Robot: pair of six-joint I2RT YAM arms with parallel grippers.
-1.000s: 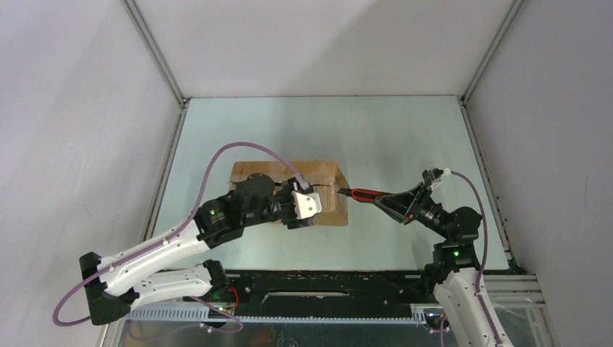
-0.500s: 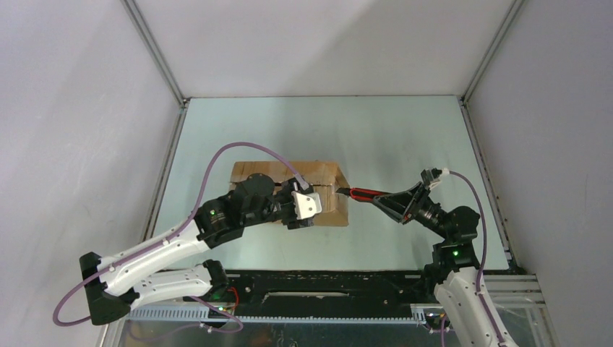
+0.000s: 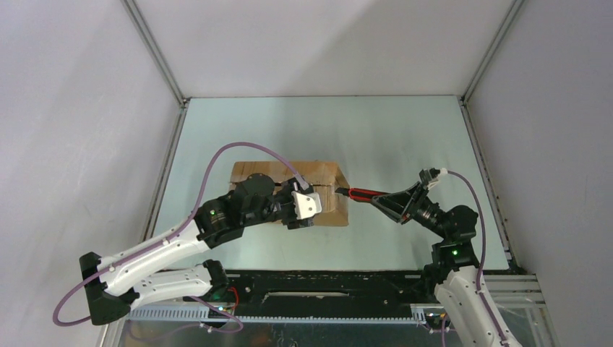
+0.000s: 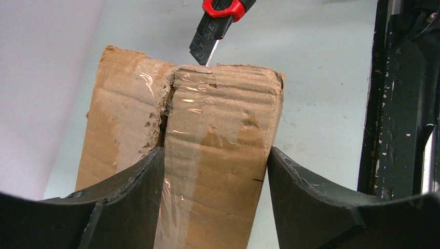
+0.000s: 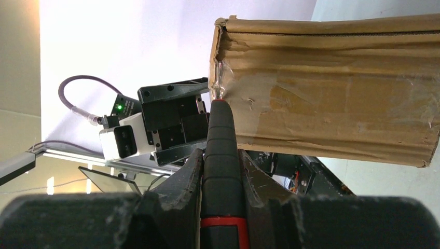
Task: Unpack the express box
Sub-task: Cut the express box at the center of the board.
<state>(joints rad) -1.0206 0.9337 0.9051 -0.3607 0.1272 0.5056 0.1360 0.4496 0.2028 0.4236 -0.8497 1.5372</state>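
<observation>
Brown cardboard fills the middle of the top view: the express box [image 3: 325,176] lies with its long axis running left to right. Your left gripper [image 3: 318,208] is over its near side. Your right gripper [image 3: 394,202] sits just off its right end, pointing the red-handled knife [image 3: 361,193] leftward at it. In the left wrist view your jaws stand wide, clamped across the near half of the box, one finger [image 4: 129,192] at the torn, taped seam [image 4: 165,111] and the other on the outer wall. The blade [image 4: 209,52] meets the far end. In the right wrist view your fingers are narrowed on the knife handle, its tip at the box's end edge. I judge the cut must run leftward along that seam, in line with the box's length.
</observation>
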